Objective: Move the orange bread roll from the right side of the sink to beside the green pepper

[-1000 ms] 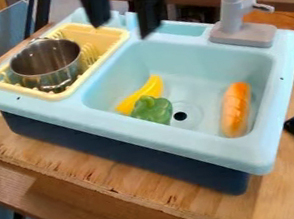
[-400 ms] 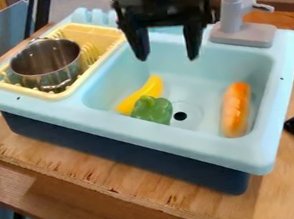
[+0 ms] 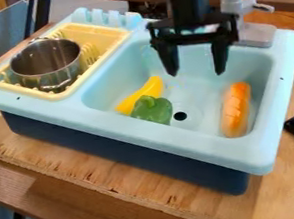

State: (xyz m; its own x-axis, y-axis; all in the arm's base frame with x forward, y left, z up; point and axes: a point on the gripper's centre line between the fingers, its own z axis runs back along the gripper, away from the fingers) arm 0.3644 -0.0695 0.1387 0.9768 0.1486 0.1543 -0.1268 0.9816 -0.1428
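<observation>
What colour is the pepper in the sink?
The pepper is green, clear in the camera view.

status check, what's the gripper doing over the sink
Gripper open and empty, above the basin. Pepper against the banana, bread roll to their right. Nothing visibly blocking the gripper from above.

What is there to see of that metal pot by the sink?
The pot is shiny silver, apparently metal, round and straight-sided, with no lid on. A loop handle shows at its near side and another at the far rim. It stands about upright in the yellow dish rack, toward the rack's left end in the picture, and only the rack appears to touch it.
</observation>
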